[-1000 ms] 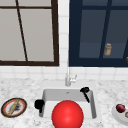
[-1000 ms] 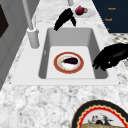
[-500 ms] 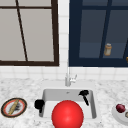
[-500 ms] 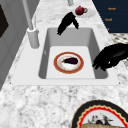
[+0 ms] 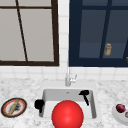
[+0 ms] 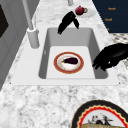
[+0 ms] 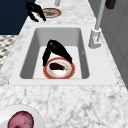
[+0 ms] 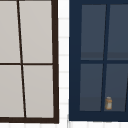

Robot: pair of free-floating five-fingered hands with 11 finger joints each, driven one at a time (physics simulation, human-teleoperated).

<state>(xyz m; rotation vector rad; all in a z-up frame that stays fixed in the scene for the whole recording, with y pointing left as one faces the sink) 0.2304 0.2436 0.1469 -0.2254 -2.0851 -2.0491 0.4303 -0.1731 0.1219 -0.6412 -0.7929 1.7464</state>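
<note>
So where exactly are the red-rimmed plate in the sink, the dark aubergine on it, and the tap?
Red-rimmed plate (image 6: pixel 59 67): left side view, on its left rim.
Dark aubergine (image 6: pixel 70 60): left side view, mid-body.
Tap (image 6: pixel 33 37): left side view, on its base.

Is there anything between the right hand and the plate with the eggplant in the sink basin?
Nothing visible does. The right hand hangs high over the right part of the sink, well above and to the right of the plate holding the eggplant, with open space between its fingers and the plate.

Two plain black hands (image 6: pixel 110 57), glossy, human-shaped, with slender tapering fingers (image 6: pixel 67 21).
</note>
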